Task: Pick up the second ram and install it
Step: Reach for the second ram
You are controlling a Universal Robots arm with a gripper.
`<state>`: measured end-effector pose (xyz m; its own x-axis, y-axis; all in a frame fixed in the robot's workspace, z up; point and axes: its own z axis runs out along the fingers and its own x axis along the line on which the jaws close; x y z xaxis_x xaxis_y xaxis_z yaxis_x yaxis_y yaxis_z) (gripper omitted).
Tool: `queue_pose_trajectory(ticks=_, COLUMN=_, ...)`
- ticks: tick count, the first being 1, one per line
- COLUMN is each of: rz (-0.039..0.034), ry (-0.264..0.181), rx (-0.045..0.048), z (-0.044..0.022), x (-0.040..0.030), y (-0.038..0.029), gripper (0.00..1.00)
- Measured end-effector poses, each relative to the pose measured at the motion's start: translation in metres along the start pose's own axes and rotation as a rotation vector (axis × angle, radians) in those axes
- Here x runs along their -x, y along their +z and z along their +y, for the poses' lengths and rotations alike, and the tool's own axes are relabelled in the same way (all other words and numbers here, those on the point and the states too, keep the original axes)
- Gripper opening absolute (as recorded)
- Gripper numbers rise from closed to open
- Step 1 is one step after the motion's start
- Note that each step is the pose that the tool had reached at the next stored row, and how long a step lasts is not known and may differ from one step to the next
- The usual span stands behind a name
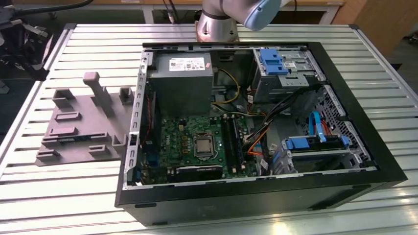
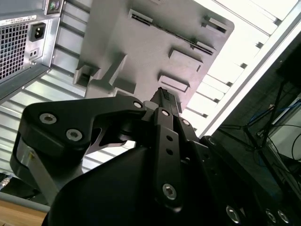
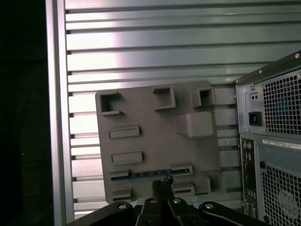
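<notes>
Gripper (image 3: 162,181), nearest the wrist cameras: tips drawn together, nothing held, apparently well clear of the tray beneath.

Beyond the tips lies the second ram (image 3: 150,174), a thin dark blue-green strip resting lengthwise in a shallow slot of the grey moulded tray (image 3: 141,113), between raised blocks. In the exterior view the second ram (image 1: 73,138) sits toward the tray's near edge.

Judged light, stiff and thin, with smooth faces and vulnerable chips and contacts. The best hold is probably across its thickness near mid-length, square to the board, so it does not pivot.

Farther off are the slatted table (image 3: 141,56) and the open computer case (image 1: 261,196), with the long black motherboard slots (image 1: 230,139) inside.
</notes>
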<state>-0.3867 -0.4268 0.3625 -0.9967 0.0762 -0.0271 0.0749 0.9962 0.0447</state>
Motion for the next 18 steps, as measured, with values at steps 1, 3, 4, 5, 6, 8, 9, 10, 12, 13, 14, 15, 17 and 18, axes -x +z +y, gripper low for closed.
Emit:
queue_pose_trajectory(ticks=1, rz=0.0000, ry=0.000, rx=-0.0001, z=0.0000, x=0.0000, y=0.0000, gripper=0.11)
queue_pose_trajectory(ticks=3, rz=0.0001, ry=0.000, rx=-0.0001, z=0.0000, x=-0.0001, y=0.0000, gripper=0.11)
queue_pose_trajectory(ticks=4, rz=0.0002, ry=0.000, rx=-0.0002, z=0.0000, x=-0.0002, y=-0.0001, gripper=0.11)
queue_pose_trajectory(ticks=5, rz=0.0001, ry=0.000, rx=-0.0001, z=0.0000, x=-0.0002, y=0.0000, gripper=0.11)
queue_pose_trajectory(ticks=6, rz=0.0002, ry=0.000, rx=-0.0002, z=0.0000, x=-0.0002, y=0.0001, gripper=0.11)
queue_pose_trajectory(ticks=8, rz=0.0001, ry=0.000, rx=-0.0001, z=-0.0006, x=-0.0003, y=0.0009, gripper=0.11)
queue_pose_trajectory(ticks=9, rz=0.0001, ry=0.000, rx=-0.0001, z=-0.0012, x=-0.0001, y=0.0013, gripper=0.11)
queue_pose_trajectory(ticks=10, rz=0.0000, ry=0.000, rx=0.0000, z=-0.0018, x=-0.0001, y=0.0018, gripper=0.11)
queue_pose_trajectory(ticks=12, rz=0.0001, ry=0.000, rx=0.0000, z=-0.0030, x=-0.0001, y=0.0028, gripper=0.11)
queue_pose_trajectory(ticks=13, rz=0.0001, ry=0.000, rx=-0.0001, z=-0.0035, x=0.0000, y=0.0034, gripper=0.11)
queue_pose_trajectory(ticks=14, rz=0.0001, ry=0.000, rx=-0.0002, z=-0.0040, x=0.0000, y=0.0041, gripper=0.11)
queue_pose_trajectory(ticks=15, rz=0.0000, ry=0.000, rx=0.0000, z=-0.0045, x=0.0000, y=0.0050, gripper=0.11)
queue_pose_trajectory(ticks=17, rz=0.0001, ry=0.000, rx=-0.0001, z=-0.0054, x=0.0000, y=0.0071, gripper=0.11)
queue_pose_trajectory(ticks=18, rz=0.0001, ry=0.000, rx=-0.0001, z=-0.0058, x=-0.0001, y=0.0082, gripper=0.11)
